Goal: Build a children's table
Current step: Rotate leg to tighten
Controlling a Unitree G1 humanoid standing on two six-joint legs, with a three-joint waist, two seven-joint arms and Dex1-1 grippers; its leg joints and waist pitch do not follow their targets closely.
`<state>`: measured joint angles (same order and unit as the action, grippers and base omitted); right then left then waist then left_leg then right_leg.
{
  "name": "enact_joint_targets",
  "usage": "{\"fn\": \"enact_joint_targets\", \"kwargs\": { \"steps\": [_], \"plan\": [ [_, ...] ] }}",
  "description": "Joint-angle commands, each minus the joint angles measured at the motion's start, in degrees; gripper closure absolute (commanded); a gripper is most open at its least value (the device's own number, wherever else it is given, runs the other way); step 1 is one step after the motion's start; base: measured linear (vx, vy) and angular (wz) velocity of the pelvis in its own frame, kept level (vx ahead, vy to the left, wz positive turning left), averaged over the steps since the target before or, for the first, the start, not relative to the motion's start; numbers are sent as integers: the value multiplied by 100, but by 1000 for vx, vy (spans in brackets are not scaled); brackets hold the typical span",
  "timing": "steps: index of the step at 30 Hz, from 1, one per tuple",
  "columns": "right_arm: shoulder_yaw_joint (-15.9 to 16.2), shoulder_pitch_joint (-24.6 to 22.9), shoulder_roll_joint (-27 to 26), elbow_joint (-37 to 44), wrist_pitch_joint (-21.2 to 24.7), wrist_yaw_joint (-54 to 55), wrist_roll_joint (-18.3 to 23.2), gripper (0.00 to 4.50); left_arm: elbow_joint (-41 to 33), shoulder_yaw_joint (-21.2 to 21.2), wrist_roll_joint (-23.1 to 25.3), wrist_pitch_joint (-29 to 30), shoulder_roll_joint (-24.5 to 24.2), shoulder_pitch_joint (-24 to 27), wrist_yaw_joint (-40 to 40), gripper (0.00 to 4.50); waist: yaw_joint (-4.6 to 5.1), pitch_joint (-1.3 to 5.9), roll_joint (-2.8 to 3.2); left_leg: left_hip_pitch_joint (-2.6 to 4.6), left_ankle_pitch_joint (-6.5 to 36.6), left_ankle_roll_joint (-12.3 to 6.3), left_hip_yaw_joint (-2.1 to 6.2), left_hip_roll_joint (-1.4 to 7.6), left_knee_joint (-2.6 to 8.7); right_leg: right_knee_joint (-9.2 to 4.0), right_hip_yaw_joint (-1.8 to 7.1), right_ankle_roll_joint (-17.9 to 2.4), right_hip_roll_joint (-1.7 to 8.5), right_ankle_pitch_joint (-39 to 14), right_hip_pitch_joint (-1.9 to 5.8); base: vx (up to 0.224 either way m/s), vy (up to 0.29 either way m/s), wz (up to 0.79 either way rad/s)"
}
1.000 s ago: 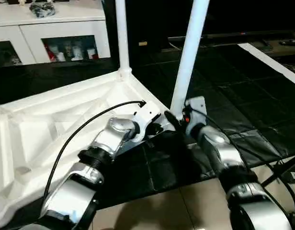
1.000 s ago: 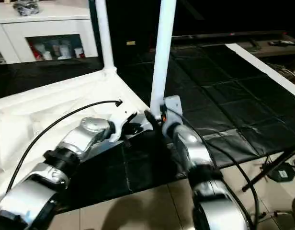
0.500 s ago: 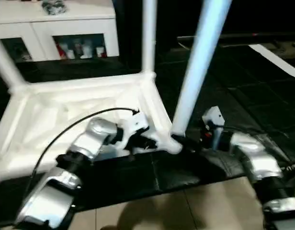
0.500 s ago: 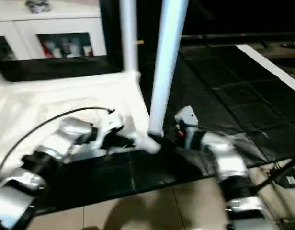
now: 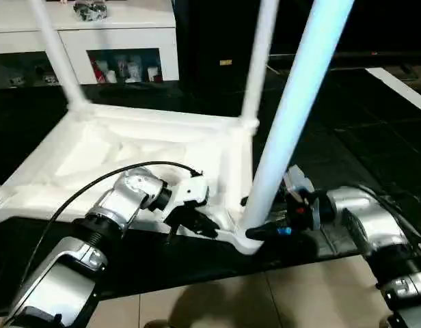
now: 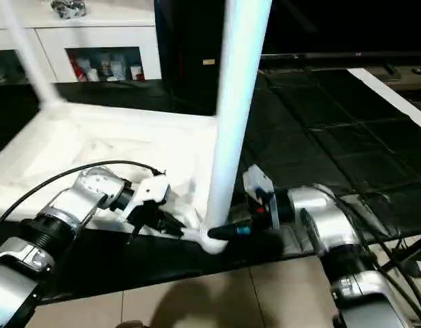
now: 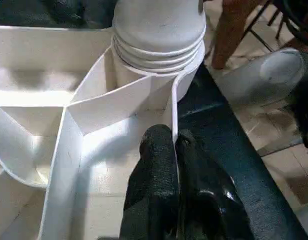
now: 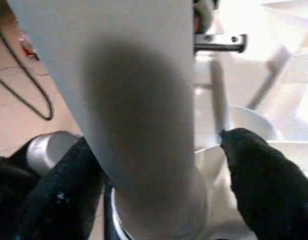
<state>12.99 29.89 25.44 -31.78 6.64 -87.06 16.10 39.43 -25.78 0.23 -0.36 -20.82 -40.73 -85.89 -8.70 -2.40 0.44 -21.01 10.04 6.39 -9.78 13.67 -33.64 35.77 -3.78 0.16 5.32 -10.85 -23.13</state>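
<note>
- With the tabletop (image 5: 128, 147) lying ribbed side up on the black mat (image 5: 347, 137), the near leg (image 5: 286, 130) is seen standing in the near corner socket (image 7: 159, 45), its long axis running up and leaning slightly off vertical.
- Two more legs are seen upright at the far corners (image 5: 258, 61) (image 5: 53, 55); whether a fourth is fitted cannot be told.
- Left gripper (image 7: 175, 142): fingers pressed together, pinching the thin edge wall of the tabletop just beside the socket, as shown in the left wrist view. The top is judged to be steadied by it.
- Right gripper (image 8: 159, 165): fingers (image 8: 264, 175) spread wide, one on each side of the leg's base, the tube lying between them. Contact with the tube cannot be confirmed; no firm clamp is shown.
- Key relation: the leg's axis crosses the line between the right fingers at roughly a right angle, low on the tube, just above the socket. The right arm is the nearer one to the leg.
- Next move is judged to be closing on the tube and pressing or twisting it down along its axis; the lean suggests seating is not yet complete.
- White cabinet (image 5: 115, 41) stands well behind, clear of the work.
</note>
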Motion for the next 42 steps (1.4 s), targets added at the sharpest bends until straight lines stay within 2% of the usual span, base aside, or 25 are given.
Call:
{"fn": "enact_joint_targets", "kwargs": {
  "steps": [1, 7, 9, 12, 15, 18, 20, 22, 23, 24, 25, 26, 27, 28, 29, 30, 31, 33, 34, 35, 37, 38, 39, 42],
  "plan": [
    [30, 46, 25, 26, 115, -154, 134, 110, -131, -211, 100, -68, 65, -65, -255, 450, 42, 370, -22, 53, 1176, -255, -86, -42, 378, -377, 180, -1531, 201, -516, 302, 0, 0, 0],
    [48, 6, 18, 59, 230, -334, 154, 162, -101, -220, 118, -69, 75, -59, -291, 450, 38, 367, -17, 63, 1249, -244, -88, -39, 381, -396, 179, -1515, 203, -646, 296, 0, 0, 0],
    [48, -4, 14, 66, 261, -367, 155, 177, -104, -219, 120, -55, 71, -57, -299, 450, 37, 368, 3, 58, 1256, -228, -83, -40, 382, -393, 179, -1514, 204, -653, 297, 0, 0, 0],
    [42, -34, 3, 99, 318, -416, 168, 205, -70, -197, 130, 26, 86, -71, -245, 450, 40, 367, -9, 60, 1255, -216, -85, -39, 385, -393, 180, -1521, 200, -629, 297, 0, 0, 0],
    [-29, -125, -40, 216, 457, -325, 275, 221, 32, -90, 139, 185, 177, -113, 48, 450, 31, 369, -8, 63, 1224, -222, -85, -38, 381, -392, 181, -1526, 202, -595, 298, 0, 0, 0],
    [-249, -194, -227, 251, 491, 389, 251, 226, 180, 141, 162, 463, 344, -213, 750, 450, 24, 358, -14, 63, 1220, -205, -93, -40, 382, -394, 191, -1505, 201, -629, 284, 0, 0, 0],
    [-479, -209, -510, 149, 497, 1465, 81, 229, 257, 395, 162, 866, 534, -316, 1510, 450, 64, 324, -68, 63, 1418, -54, -76, -73, 417, -476, 179, -1255, 222, -1377, 291, 0, 0, 0],
    [-572, -222, -731, 122, 493, 2125, -43, 233, 231, 588, 75, 1214, 700, -356, 1938, 450, 108, 313, -46, 56, 1473, 34, -71, -80, 428, -512, 187, -1070, 240, -1795, 276, 0, 0, 0],
    [-608, -227, -842, 120, 505, 2423, -97, 236, 221, 685, 34, 1372, 791, -375, 2169, 450, 156, 319, -57, 21, 1436, 58, -44, -88, 447, -518, 169, -974, 241, -1952, 309, 0, 0, 0],
    [-629, -217, -979, 101, 507, 2775, -183, 238, 209, 775, -2, 1494, 907, -386, 2419, 450, 156, 319, -57, 21, 1436, 58, -44, -88, 447, -518, 169, -974, 241, -1952, 309, 0, 0, 0],
    [-639, -209, -1066, 91, 511, 2994, -243, 238, 201, 832, -21, 1564, 984, -391, 2574, 450, 230, 327, -66, 2, 1343, 70, -39, -100, 444, -524, 163, -932, 222, -1856, 306, 0, 0, 0],
    [-639, -209, -1066, 91, 511, 2994, -243, 242, 201, 832, -21, 1564, 984, -391, 2574, 450, 273, 338, -62, -1, 1279, 22, -44, -103, 433, -518, 168, -984, 214, -1664, 305, 0, 0, 0],
    [-672, -142, -1292, 26, 539, 3513, -398, 244, 262, 946, -18, 1627, 1169, -415, 2975, 450, 289, 342, -49, -1, 1233, 7, -49, -101, 425, -506, 174, -1026, 207, -1518, 300, 0, 0, 0],
    [-729, 20, -1596, -140, 644, 4208, -545, 244, 419, 1105, -39, 1666, 1411, -473, 3521, 450, 346, 344, -44, -19, 1131, 2, -54, -118, 409, -486, 175, -1097, 193, -1276, 300, 0, 0, 0],
    [-772, 140, -1789, -272, 706, 4658, -624, 246, 537, 1207, -52, 1678, 1559, -521, 3848, 450, 380, 353, -44, -36, 1017, 15, -49, -136, 406, -469, 164, -1122, 180, -1159, 321, 0, 0, 0],
    [-786, 175, -1844, -310, 725, 4786, -644, 246, 571, 1235, -55, 1682, 1601, -536, 3938, 450, 380, 353, -44, -36, 1017, 15, -49, -136, 406, -469, 164, -1122, 180, -1159, 321, 0, 0, 0],
    [-889, 387, -2129, -552, 786, 5424, -717, 247, 735, 1356, -5, 1632, 1792, -608, 4465, 450, 404, 367, -32, -3, 988, -1, -55, -141, 391, -471, 169, -1169, 177, -1046, 308, 0, 0, 0],
    [-934, 606, -2330, -830, 652, 5897, -829, 247, 775, 1286, 167, 1539, 1887, -609, 4748, 450, 428, 365, -19, 7, 1034, 15, -56, -135, 402, -476, 170, -1185, 174, -1020, 299, 0, 0, 0],
    [-934, 606, -2330, -830, 652, 5897, -829, 247, 775, 1286, 167, 1539, 1887, -609, 4748, 450, 433, 362, -18, 3, 1049, 9, -53, -131, 406, -477, 169, -1194, 182, -1006, 303, 0, 0, 0],
    [-976, 715, -2438, -985, 518, 6100, -867, 247, 737, 1267, 209, 1568, 1952, -580, 4802, 450, 447, 374, -54, 11, 995, -70, -67, -123, 404, -475, 171, -1230, 174, -796, 311, 0, 0, 0],
    [-1026, 732, -2505, -1003, 428, 5985, -762, 247, 692, 1274, 194, 1604, 1963, -561, 4756, 450, 440, 386, -34, 12, 844, -172, -73, -127, 394, -448, 171, -1307, 173, -478, 326, 0, 0, 0],
    [-1069, 706, -2542, -951, 394, 5942, -749, 213, 661, 1294, 203, 1627, 1950, -553, 4745, 450, 436, 387, -67, 6, 752, -251, -82, -128, 391, -440, 171, -1346, 171, -304, 339, 0, 0, 0],
    [-1069, 706, -2542, -951, 394, 5942, -749, 180, 661, 1294, 203, 1627, 1950, -553, 4745, 450, 427, 388, -52, 6, 704, -281, -77, -127, 392, -426, 170, -1368, 174, -241, 345, 0, 0, 0],
    [-1082, 537, -2441, -747, 296, 5719, -771, 178, 695, 1288, 221, 1486, 1793, -540, 4486, 450, 418, 374, -49, 10, 698, -359, -87, -128, 391, -441, 172, -1380, 182, -244, 349, 0, 0, 0]
  ]
}}
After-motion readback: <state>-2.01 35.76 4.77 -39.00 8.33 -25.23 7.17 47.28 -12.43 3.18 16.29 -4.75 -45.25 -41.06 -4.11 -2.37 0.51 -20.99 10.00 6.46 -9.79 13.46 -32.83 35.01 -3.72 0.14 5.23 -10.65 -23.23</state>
